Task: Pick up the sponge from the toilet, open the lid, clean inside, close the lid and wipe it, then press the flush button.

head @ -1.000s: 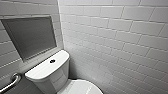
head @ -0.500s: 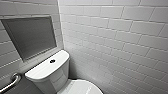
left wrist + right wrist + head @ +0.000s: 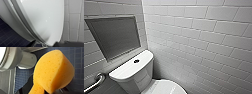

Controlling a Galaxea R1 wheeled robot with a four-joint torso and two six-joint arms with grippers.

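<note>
Because the sponge (image 3: 53, 70) is pinched at its narrow waist by the right gripper (image 3: 47, 90), which is closed on it, the task's tool is already in hand, with its broad orange lobe bulging out ahead of the fingertips. It is judged to be light, soft and porous: it will be squashed easily, will yield rather than slip, and is unlikely to be harmed by a firm hold. The waist is taken as the best place for the grip, since the wide lobe is left free for wiping. Just beside that gripper, the white underside of the toilet (image 3: 12, 59) is seen above the dark blue tiled floor (image 3: 77, 54).

Just ahead of the left gripper (image 3: 45, 45) the lid (image 3: 43, 21) is lying shut over the bowl; that gripper is open. The lid is judged stiff, glossy and slippery, so its front rim would be the place to be hooked for lifting. What is held in the bowl is hidden by the lid, and the tank is capped, with the flush button (image 3: 136, 61) set in the middle of its top.
</note>
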